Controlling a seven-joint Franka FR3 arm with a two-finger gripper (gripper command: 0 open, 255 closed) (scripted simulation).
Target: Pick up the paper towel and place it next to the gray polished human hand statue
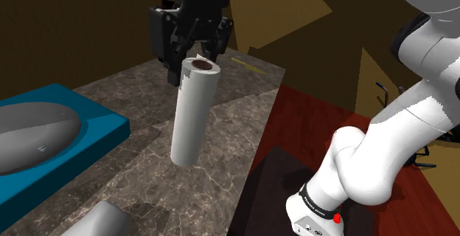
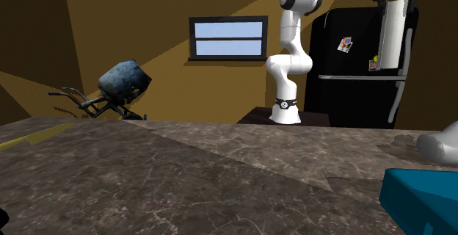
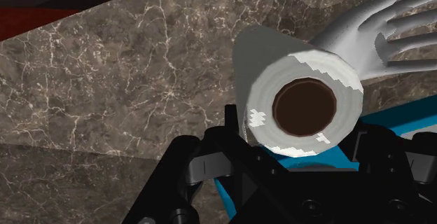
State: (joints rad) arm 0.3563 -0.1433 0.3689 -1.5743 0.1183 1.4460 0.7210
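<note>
Your black gripper (image 1: pixel 197 57) is clamping the white paper towel roll (image 1: pixel 193 113) by its upper end; you are holding it upright, clear of the marble counter (image 1: pixel 133 169), at the shoulder view's centre. Grey hand statue (image 3: pixel 378 33) is lying on the counter past the roll, near a blue tray (image 1: pixel 92 116).

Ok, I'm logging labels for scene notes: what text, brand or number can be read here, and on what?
No legible text anywhere.
Dark band low on the arm: white marking, too small to read.
Stickers on the black fridge: too blurred to read.
</note>
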